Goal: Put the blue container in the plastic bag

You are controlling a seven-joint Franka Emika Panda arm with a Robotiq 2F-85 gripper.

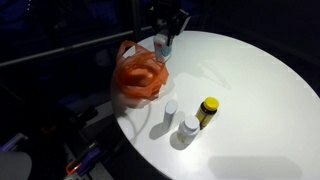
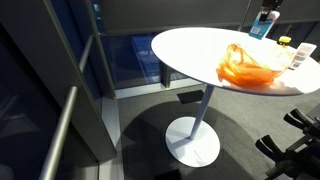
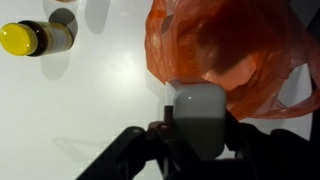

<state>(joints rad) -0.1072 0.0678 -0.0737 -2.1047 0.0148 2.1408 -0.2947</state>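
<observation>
The blue container (image 1: 162, 47) is seen clamped between the jaws of the gripper (image 1: 164, 36), which is closed narrowly around its upper part. It is held upright, so its long axis runs vertically, in line with the gripper. It is held above the far side of the white round surface (image 1: 250, 90), just beside the far right edge of the orange plastic bag (image 1: 138, 76). Its base is lifted clear of the surface.

In the wrist view the container (image 3: 200, 112) is seen end-on as a pale rounded block, and the bag (image 3: 235, 50) is spread just beyond it, partly over to one side. A darker hollow is visible among the folds, but an open mouth cannot be made out with certainty.

The coming move is judged to turn on this offset. The bag lies towards the near left of the held container in an exterior view (image 1: 162, 47), and lower than the gripper. The container would therefore need to be carried over the folds and lowered into the hollow. The soft rim could be pushed shut if it is approached too low.

Three small bottles, one of them yellow-capped (image 1: 208, 108), stand well apart at the near side and are not in the path.
</observation>
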